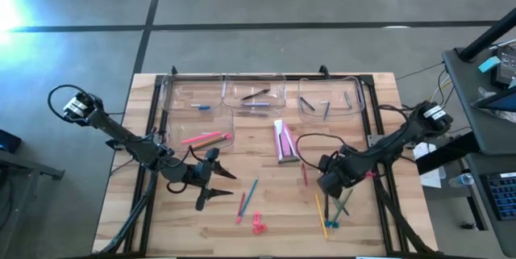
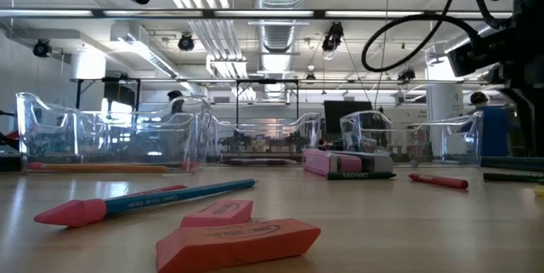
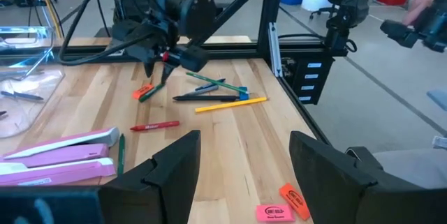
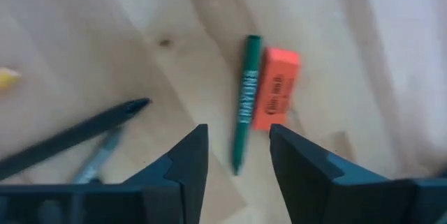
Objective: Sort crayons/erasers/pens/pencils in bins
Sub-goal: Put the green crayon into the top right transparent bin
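1. While the left gripper (image 1: 216, 180) hovered over the front left part of the table (image 1: 266, 219), its two fingers were spread wide with nothing between them.
2. Just behind it, a bin (image 1: 201, 126) held pink and orange sticks, and three more bins stood in a row along the back edge, the left one (image 1: 192, 93) with a blue pen, the middle one (image 1: 254, 93) with dark pens and the right one (image 1: 329, 98) with a couple of pens.
3. Near the front centre lay a blue pencil (image 1: 251, 190), a red stick (image 1: 241, 208) and a pink and an orange eraser side by side.
4. At mid-table sat a pink box (image 1: 285, 142), with a red crayon (image 1: 304, 173) just to its right.
5. Further right, the right gripper (image 4: 237, 158) hung low over a green crayon (image 4: 244, 112), fingers apart and empty; an orange eraser (image 4: 274, 88) touched the crayon's side.
6. Beside them lay a yellow pencil (image 1: 320, 213) and dark pens (image 3: 206, 98).
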